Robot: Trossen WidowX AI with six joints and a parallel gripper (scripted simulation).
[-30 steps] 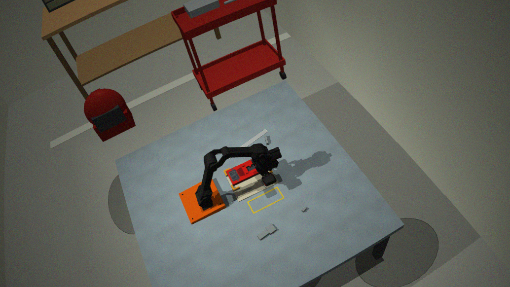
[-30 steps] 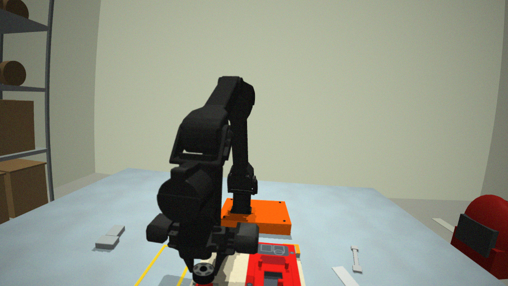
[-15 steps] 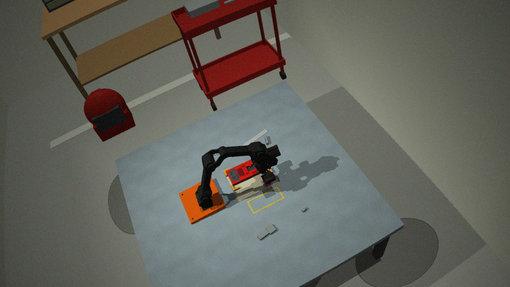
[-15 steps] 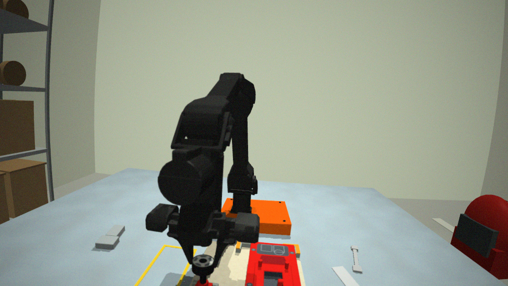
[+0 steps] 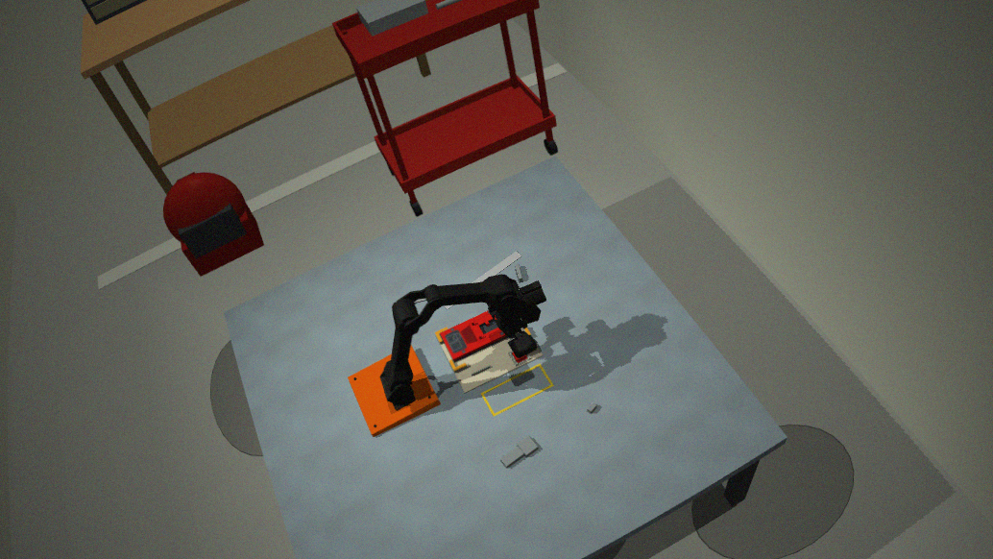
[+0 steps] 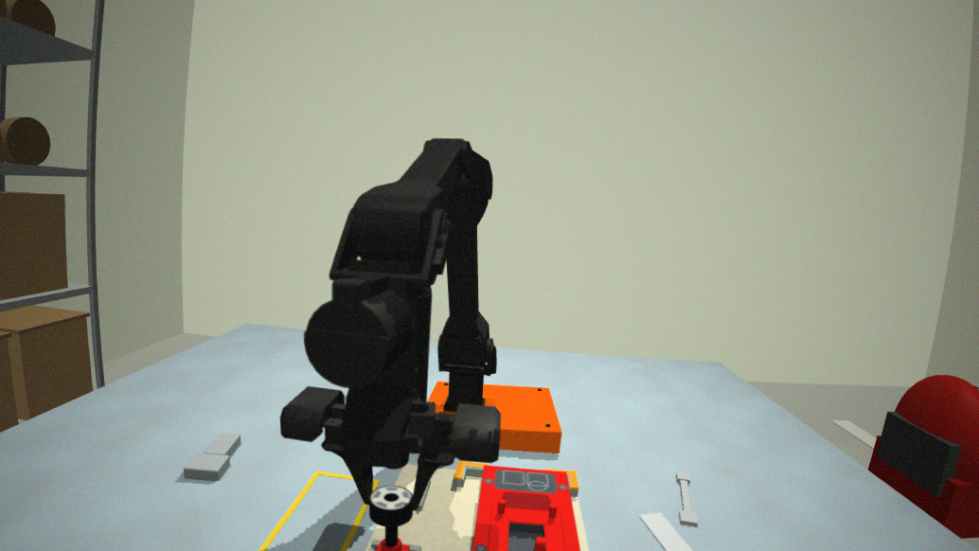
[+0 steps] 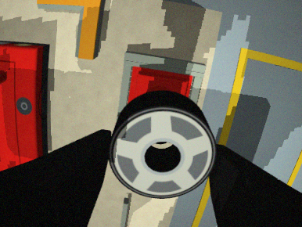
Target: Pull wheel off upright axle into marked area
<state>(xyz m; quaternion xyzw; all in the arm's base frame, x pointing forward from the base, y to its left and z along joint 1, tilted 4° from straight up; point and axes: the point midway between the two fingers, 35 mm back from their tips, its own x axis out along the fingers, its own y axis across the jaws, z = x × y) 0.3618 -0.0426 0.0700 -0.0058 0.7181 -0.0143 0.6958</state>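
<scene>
My gripper (image 6: 391,505) (image 7: 161,148) is shut on the wheel, with one finger on each side of its rim. The wheel (image 6: 391,518) (image 7: 161,122) has a black tyre and a white spoked face, and it is level. The black upright axle (image 6: 391,536) shows below the wheel, on a red mount (image 6: 402,547) (image 7: 160,79). No axle sticks out above the wheel's face; I cannot tell whether its tip is still inside the bore. The marked area, a yellow outline (image 5: 522,400) (image 6: 290,510) (image 7: 237,78), lies on the table beside the board.
The cream board (image 5: 479,376) (image 7: 74,102) carries the mount, orange brackets (image 7: 87,39) and a red panelled block (image 5: 476,340) (image 6: 488,526) (image 7: 27,133). The arm stands on an orange base (image 5: 368,396) (image 6: 530,410). Grey blocks (image 5: 530,446) (image 6: 207,466) lie beyond the marked area.
</scene>
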